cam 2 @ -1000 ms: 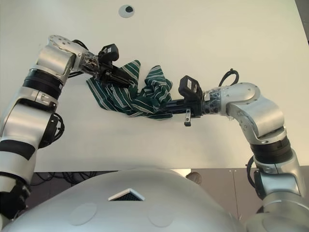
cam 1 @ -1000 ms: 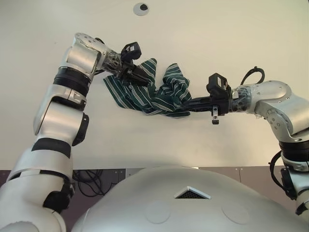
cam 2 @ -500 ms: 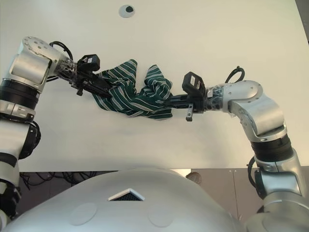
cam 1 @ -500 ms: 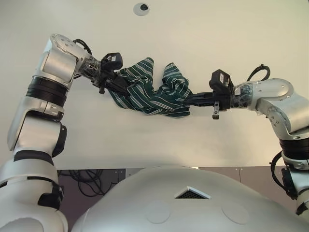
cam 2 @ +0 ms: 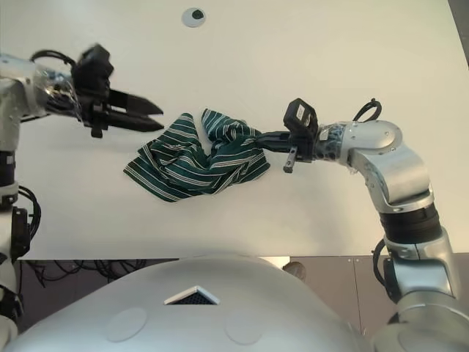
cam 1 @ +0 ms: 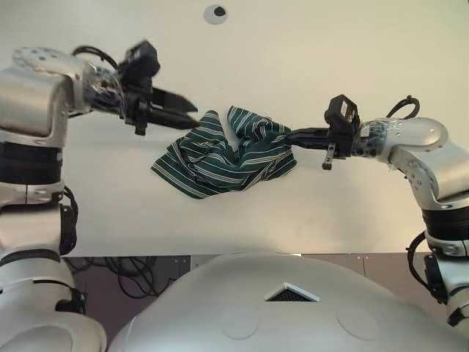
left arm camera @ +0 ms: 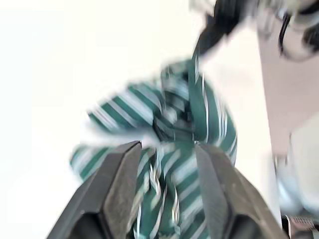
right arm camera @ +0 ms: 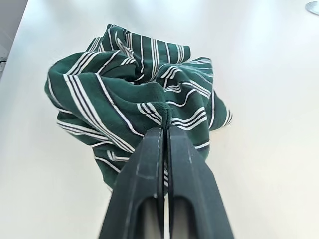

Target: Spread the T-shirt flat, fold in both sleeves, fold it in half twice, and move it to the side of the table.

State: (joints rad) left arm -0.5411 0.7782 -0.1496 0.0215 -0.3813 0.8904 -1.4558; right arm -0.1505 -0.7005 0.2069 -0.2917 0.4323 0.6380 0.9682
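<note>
Looking at step one, barely begun: the T-shirt (cam 1: 223, 154) lies bunched in a heap in the middle of the desk (cam 1: 330, 59), nothing flat yet. My right tool (cam 1: 291, 136) is clamped on the heap's right edge. Left tool (cam 1: 192, 117) hovers just beside its far-left corner, fingers apart, holding nothing. Spreading, both sleeve folds, two halvings and the move aside are all left, I reckon.

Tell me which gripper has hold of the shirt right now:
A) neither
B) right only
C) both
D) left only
B: the right gripper is shut on a fold of the shirt, while the left gripper is open and gripping nothing.
</note>
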